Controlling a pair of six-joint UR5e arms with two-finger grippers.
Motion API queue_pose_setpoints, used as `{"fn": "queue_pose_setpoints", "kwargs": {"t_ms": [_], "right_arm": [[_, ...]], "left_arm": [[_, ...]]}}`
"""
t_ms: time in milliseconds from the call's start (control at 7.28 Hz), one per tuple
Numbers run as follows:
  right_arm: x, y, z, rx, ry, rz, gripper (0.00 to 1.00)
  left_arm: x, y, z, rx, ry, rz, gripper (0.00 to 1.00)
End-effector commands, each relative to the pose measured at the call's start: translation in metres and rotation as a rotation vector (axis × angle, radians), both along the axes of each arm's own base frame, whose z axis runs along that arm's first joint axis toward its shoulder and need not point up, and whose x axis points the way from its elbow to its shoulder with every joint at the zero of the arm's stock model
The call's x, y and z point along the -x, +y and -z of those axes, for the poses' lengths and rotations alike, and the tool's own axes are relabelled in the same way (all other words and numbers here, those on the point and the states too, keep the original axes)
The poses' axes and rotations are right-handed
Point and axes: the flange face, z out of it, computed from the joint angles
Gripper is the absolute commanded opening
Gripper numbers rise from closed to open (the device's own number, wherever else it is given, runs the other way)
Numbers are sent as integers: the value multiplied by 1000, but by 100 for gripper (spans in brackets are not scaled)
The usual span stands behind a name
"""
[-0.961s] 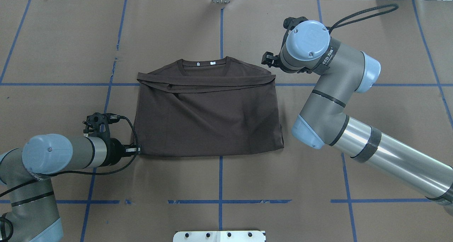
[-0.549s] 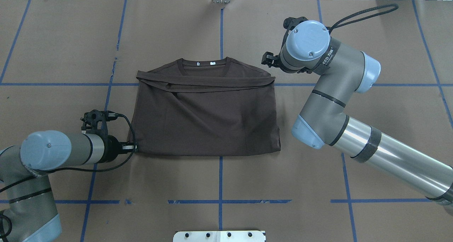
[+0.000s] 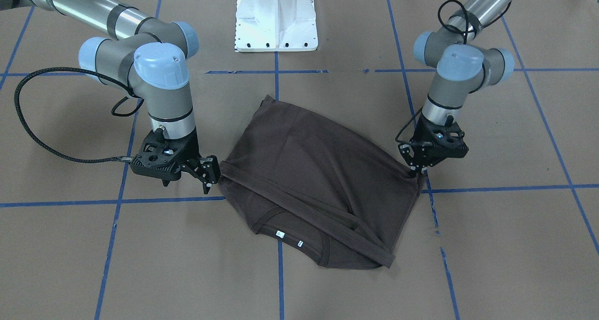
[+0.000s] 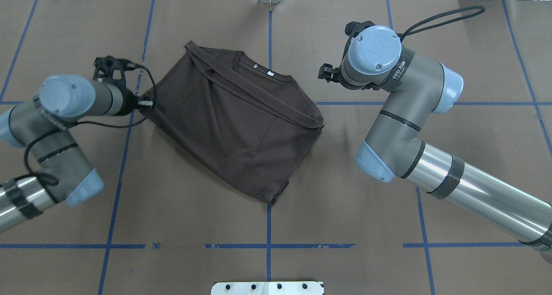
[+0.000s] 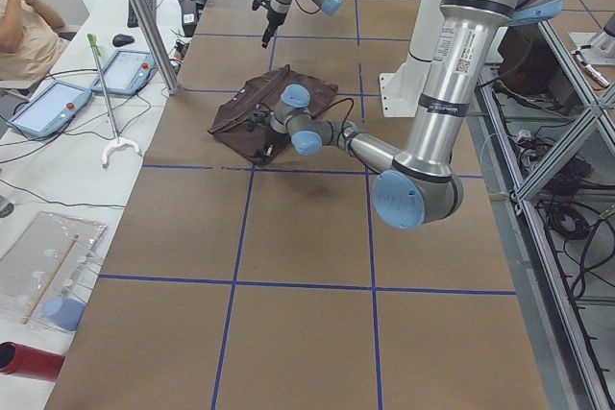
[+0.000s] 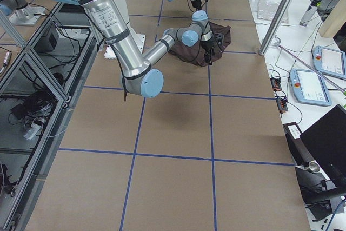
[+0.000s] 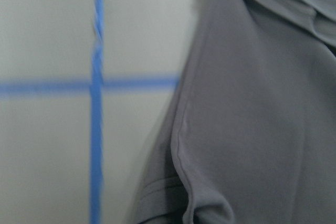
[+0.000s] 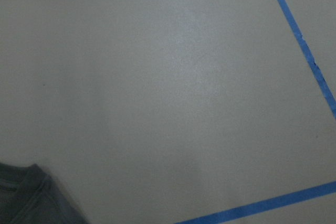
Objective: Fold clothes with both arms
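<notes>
Brown tee [image 4: 241, 131] lies diagonal; we pinch one corner w/ L gripper [image 3: 414, 171], R gripper [image 3: 210, 174] looks open, just beside opposite corner.

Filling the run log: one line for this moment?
phase: fold in progress | left gripper: gripping T-shirt corner | right gripper: beside T-shirt edge, jaw state unclear | T-shirt: partly folded, lying askew

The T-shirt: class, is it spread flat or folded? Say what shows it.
Folded. The T-shirt is a compact block: its hem band lies doubled up just below the collar, and no sleeves stick out.
</notes>
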Motion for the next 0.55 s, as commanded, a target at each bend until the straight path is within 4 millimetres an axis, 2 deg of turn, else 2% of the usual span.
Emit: {"fn": "queue_pose_setpoints", "kwargs": {"t_ms": [0,137,412], "right_arm": [[-1,2,5,-3,-10,-5,100],[-4,3,8,-9,-15,-6,100],[-4,5,11,-13,-21,-6,100]], "left_arm": [[-4,-127,18,-2,-88,64,0],[8,-164,26,-30,-138,84,0],[35,-188,23,-84,-194,70,0]]}}
